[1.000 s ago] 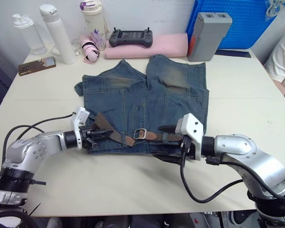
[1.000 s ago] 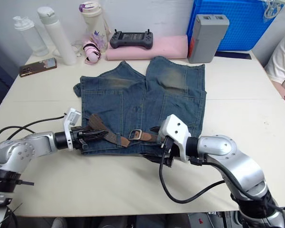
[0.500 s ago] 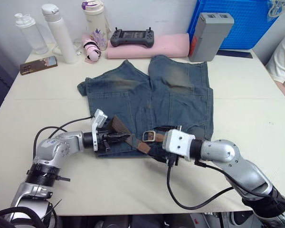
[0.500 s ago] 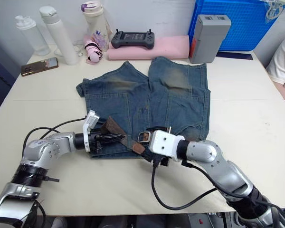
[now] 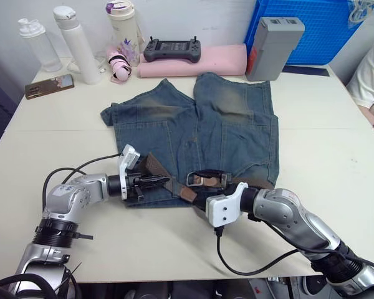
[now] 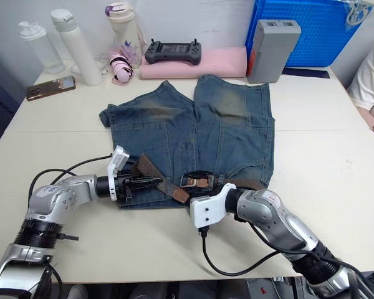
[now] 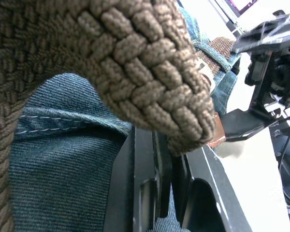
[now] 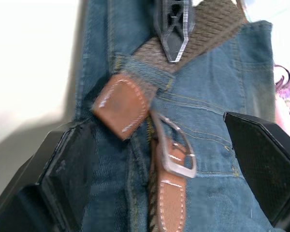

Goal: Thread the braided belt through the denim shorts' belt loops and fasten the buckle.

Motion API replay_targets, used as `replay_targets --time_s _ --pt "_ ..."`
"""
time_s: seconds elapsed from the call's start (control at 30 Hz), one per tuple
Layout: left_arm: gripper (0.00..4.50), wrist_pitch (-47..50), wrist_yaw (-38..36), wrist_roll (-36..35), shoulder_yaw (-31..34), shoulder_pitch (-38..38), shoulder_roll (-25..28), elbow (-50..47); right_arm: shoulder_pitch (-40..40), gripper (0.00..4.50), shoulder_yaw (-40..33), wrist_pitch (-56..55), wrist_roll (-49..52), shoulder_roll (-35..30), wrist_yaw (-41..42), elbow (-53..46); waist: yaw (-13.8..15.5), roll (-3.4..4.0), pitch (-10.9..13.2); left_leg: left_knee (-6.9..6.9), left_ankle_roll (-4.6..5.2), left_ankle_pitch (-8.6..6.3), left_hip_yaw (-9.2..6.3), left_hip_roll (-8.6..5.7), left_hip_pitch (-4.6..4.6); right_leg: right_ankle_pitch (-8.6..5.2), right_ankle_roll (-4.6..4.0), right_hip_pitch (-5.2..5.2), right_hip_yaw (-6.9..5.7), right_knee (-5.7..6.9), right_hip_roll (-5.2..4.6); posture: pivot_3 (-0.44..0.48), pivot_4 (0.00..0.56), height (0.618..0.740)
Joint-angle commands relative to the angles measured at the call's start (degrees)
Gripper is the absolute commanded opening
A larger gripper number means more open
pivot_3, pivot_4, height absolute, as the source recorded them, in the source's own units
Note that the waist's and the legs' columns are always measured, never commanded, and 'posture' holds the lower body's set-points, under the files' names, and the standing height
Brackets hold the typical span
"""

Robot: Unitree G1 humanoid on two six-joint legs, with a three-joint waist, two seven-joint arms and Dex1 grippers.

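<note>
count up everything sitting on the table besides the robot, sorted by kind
Bottles: 3
Phone: 1
Controller: 1
Pink pad: 1
Grey box: 1
Denim shorts: 1
Braided belt: 1
Pink strap item: 1
Total: 10

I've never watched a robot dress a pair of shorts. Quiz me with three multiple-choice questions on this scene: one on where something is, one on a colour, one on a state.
1. Where do the denim shorts lie?
A. on the table
B. in the blue crate
C. on the floor

2. What colour is the braided belt?
A. white
B. brown
C. red

3. How is the right gripper?
A. shut on a bottle
B. shut on the phone
C. open

Answers:
1 A: the shorts are spread flat on the table.
2 B: the woven strap is brown.
3 C: its two fingers stand wide apart either side of the buckle.
</note>
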Motion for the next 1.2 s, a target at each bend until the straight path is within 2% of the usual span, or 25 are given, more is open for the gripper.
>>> replay_targets --time_s 0.03,0.07,0.17,0.3,0.33,0.37,0.4,0.63,0.8,0.9,1.03,1.13,1.17,1.2 --pt "0.00 0.8 -0.9 0.7 0.4 1.2 -0.1 -1.6 -0.3 4.48 -0.6 -2.2 -1.5 1.4 -0.7 0.2 -0.1 0.00 0.0 0.00 0.00 0.00 -0.02 0.01 0.00 0.00 0.00 0.00 0.00 0.00 0.00 0.000 0.150 0.714" --pt "0.00 0.8 -0.9 0.8 0.4 1.3 -0.2 -1.6 -0.4 4.48 -0.8 -2.5 -1.9 1.7 -0.8 0.4 -0.2 0.00 0.0 0.01 0.00 0.00 -0.03 0.02 0.01 0.00 0.00 0.00 -0.01 0.02 0.00 0.000 0.150 0.714" --pt "0.00 1.0 -0.8 1.0 0.7 1.3 -0.4 -1.6 -0.4 3.67 -1.1 -2.8 -2.1 2.6 -0.4 0.3 -0.3 0.00 0.0 0.05 0.00 0.00 -0.06 0.02 0.01 0.00 0.00 0.00 0.00 0.05 0.00 0.000 0.150 0.714" --pt "0.00 1.3 -0.7 1.3 0.8 1.7 -0.6 -2.2 -0.5 1.69 -0.9 -2.8 -2.8 3.8 0.0 0.2 -0.4 0.00 0.0 0.06 0.00 0.00 -0.09 0.02 0.01 0.00 0.00 0.00 0.01 0.08 0.00 0.000 0.150 0.714" --pt "0.00 1.5 -0.6 1.3 0.9 1.8 -0.7 -2.4 -0.5 1.08 -0.9 -2.9 -3.0 4.0 0.1 0.3 -0.5 0.00 0.0 0.06 0.00 0.00 -0.09 0.02 0.01 0.00 0.00 0.00 0.00 0.08 0.00 0.000 0.150 0.714" --pt "0.00 1.6 -0.6 1.3 1.0 1.8 -0.8 -2.5 -0.5 0.74 -0.8 -2.9 -2.9 4.1 0.2 0.7 -0.5 0.00 0.0 0.06 0.00 0.00 -0.10 0.02 0.01 0.00 0.00 0.00 0.00 0.09 0.00 0.000 0.150 0.714" --pt "0.00 1.7 -0.6 1.4 1.1 1.8 -0.9 -2.6 -0.6 0.12 -0.8 -3.0 -3.1 4.3 0.2 0.9 -0.5 0.00 0.0 0.06 0.00 0.00 -0.10 0.02 0.01 0.00 0.00 0.00 0.00 0.10 0.00 0.000 0.150 0.714" --pt "0.00 3.3 0.1 0.4 3.2 2.0 -2.2 -3.1 -0.5 0.12 -0.7 -3.1 -3.8 5.4 0.5 1.7 -0.9 0.00 0.0 0.09 0.00 0.00 -0.11 0.02 0.01 0.00 -0.01 0.00 0.00 0.18 0.00 0.000 0.150 0.714" --pt "2.09 4.8 0.7 0.0 4.7 4.2 -1.5 -8.1 -0.1 0.00 -1.7 -2.5 -3.5 5.4 0.7 1.4 -1.1 0.00 0.0 0.10 0.00 0.00 -0.14 0.02 0.02 0.00 -0.01 -0.01 0.01 0.23 0.00 0.000 0.150 0.714" --pt "3.44 7.2 2.9 -2.5 8.6 6.1 -1.3 -11.8 0.3 0.00 -2.6 -2.4 -3.3 4.9 0.5 1.0 -1.2 0.00 0.0 0.12 0.00 0.00 -0.18 0.03 0.02 0.00 -0.01 -0.01 0.02 0.23 -0.01 0.000 0.150 0.714" --pt "3.44 10.9 7.3 -6.9 14.0 12.2 -1.3 -21.6 1.0 0.00 -4.2 -1.6 -2.4 4.4 0.8 0.0 -1.2 0.00 0.0 0.11 0.00 0.00 -0.30 0.07 0.03 -0.01 -0.01 -0.04 0.06 0.23 -0.02 0.000 0.150 0.714" --pt "2.59 13.0 10.3 -10.2 16.5 17.3 -2.2 -28.3 1.4 0.00 -5.0 -1.3 -2.0 4.3 1.0 -0.3 -1.1 0.00 0.0 0.12 0.00 0.00 -0.33 0.07 0.04 -0.01 -0.01 -0.02 0.07 0.23 -0.06 0.000 0.150 0.714" --pt "2.13 12.7 11.6 -9.6 16.5 18.9 -2.2 -29.9 1.5 0.00 -5.1 -1.2 -1.9 4.3 1.1 -0.4 -1.1 0.00 0.0 0.14 0.00 0.00 -0.37 0.10 0.03 -0.01 -0.01 -0.01 0.08 0.24 -0.08 0.000 0.150 0.714" --pt "1.93 12.4 12.7 -9.0 16.4 20.0 -2.2 -30.9 1.6 0.00 -5.2 -1.1 -1.8 4.3 1.1 -0.5 -1.0 0.00 0.0 0.15 0.00 0.00 -0.38 0.10 0.03 -0.01 -0.01 0.01 0.08 0.25 -0.10 0.000 0.150 0.714"
